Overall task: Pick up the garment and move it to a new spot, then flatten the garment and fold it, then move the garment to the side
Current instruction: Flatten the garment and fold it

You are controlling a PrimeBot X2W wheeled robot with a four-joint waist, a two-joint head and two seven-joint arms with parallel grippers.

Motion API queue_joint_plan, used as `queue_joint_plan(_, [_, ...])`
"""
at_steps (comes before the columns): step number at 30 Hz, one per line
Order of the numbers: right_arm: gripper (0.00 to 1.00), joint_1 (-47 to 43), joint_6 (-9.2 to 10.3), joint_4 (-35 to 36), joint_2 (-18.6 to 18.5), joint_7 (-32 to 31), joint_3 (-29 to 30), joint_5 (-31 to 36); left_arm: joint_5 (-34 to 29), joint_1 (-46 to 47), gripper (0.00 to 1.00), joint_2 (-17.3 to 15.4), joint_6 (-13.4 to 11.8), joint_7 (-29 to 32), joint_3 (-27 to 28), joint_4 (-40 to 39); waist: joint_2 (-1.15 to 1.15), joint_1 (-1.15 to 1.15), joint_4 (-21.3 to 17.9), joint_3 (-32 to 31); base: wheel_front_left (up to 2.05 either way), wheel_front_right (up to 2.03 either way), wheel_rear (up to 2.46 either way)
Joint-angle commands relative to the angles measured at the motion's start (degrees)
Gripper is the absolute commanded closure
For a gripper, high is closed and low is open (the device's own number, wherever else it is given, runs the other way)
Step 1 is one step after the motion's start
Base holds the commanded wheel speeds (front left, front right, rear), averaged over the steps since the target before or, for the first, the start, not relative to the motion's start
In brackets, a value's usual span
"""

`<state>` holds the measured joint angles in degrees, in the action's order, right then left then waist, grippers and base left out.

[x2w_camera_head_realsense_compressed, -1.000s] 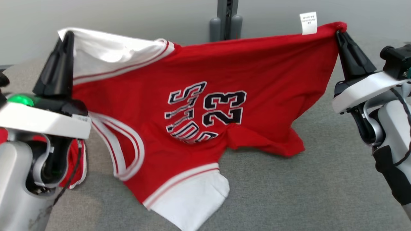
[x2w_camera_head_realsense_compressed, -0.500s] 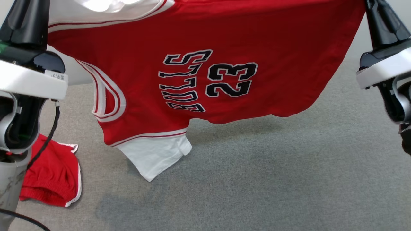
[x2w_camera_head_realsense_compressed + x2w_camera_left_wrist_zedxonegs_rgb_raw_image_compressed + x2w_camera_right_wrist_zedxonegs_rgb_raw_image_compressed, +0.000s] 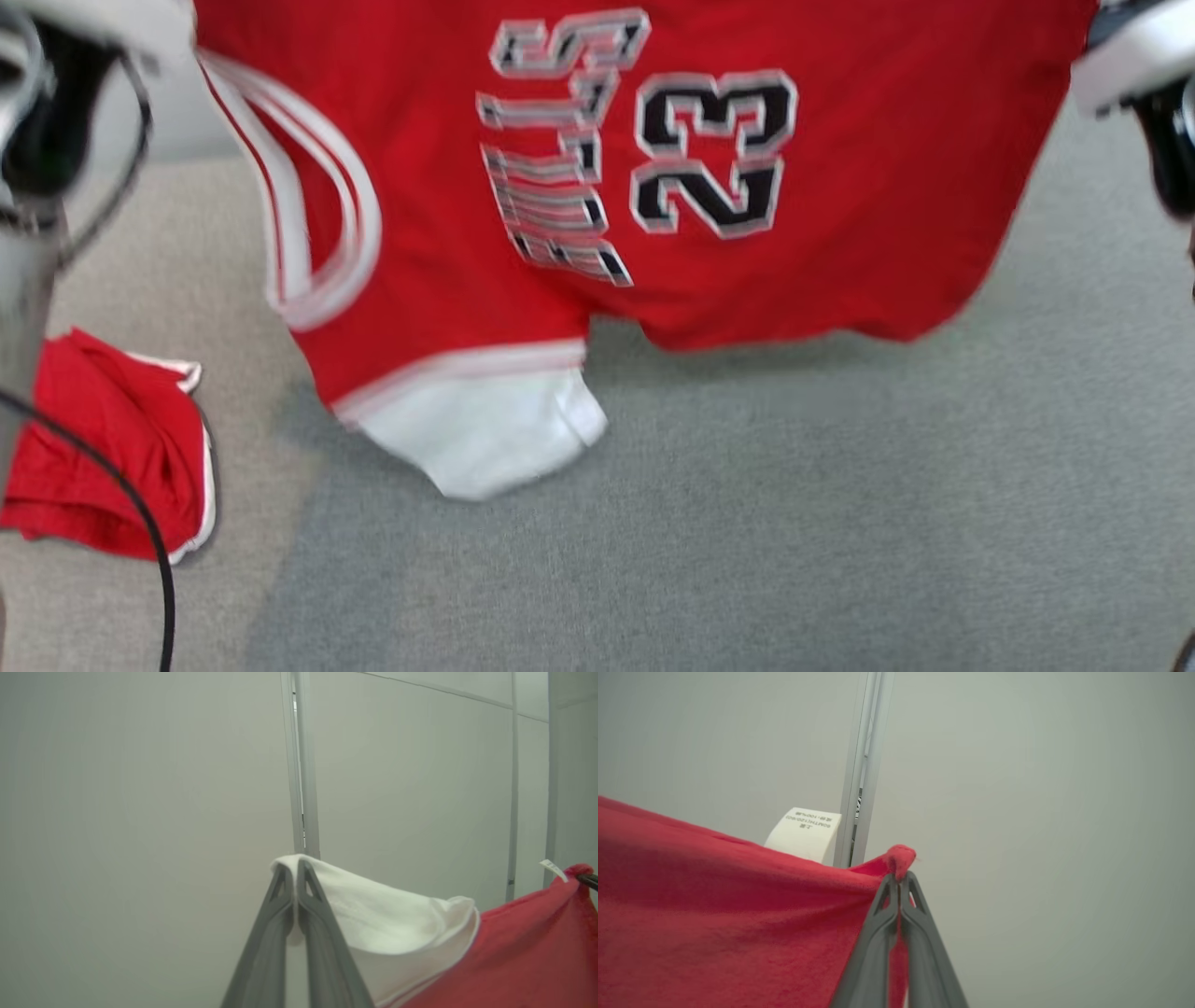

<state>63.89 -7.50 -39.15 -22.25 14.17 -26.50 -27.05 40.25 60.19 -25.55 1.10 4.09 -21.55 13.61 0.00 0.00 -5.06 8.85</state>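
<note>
Raised higher, garment (image 3: 840, 187) hangs over grey surface (image 3: 747, 541), perhaps carpet, before pale wall (image 3: 140, 812).

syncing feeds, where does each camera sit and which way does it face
Head view: on the head, facing down at grey surface and hanging jersey; arm parts at both top corners.
Left wrist view: along left gripper, shut on white sleeve, facing the wall.
Right wrist view: along right gripper, shut on red corner, facing the wall.
Shared: the jersey.
</note>
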Motion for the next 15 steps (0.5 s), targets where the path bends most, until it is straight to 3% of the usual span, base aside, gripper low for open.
queue_joint_plan(1, [1.00, 1.8, 0.00, -1.0, 0.2, 0.4, -0.4, 0.6, -1.1, 2.7, 1.00, 0.6, 0.3, -0.8, -0.1, 1.8, 0.00, 0.00, 0.6, 4.3, 0.00, 0.00, 0.00])
queue_joint_plan(7, [1.00, 14.0, 0.00, -9.4, 3.4, 1.1, -0.7, 3.5, -8.2, 19.6, 1.00, 4.3, 0.6, -10.6, -1.7, 17.8, 0.00, 0.00, 0.7, 13.1, 0.00, 0.00, 0.00])
queue_joint_plan(10, [1.00, 18.8, 0.00, -8.5, 4.5, 1.1, 2.8, 7.1, -11.7, 27.5, 1.00, 6.2, 0.8, -16.5, -2.7, 23.9, 0.00, 0.00, 0.8, 17.1, 0.00, 0.00, 0.00])
queue_joint_plan(15, [1.00, 22.9, 0.00, -2.5, 4.9, 1.0, 10.1, 16.0, -15.4, 37.5, 1.00, 8.8, 2.0, -19.2, -2.6, 28.5, 0.00, 0.00, 2.1, 24.2, 0.00, 0.00, 0.00])
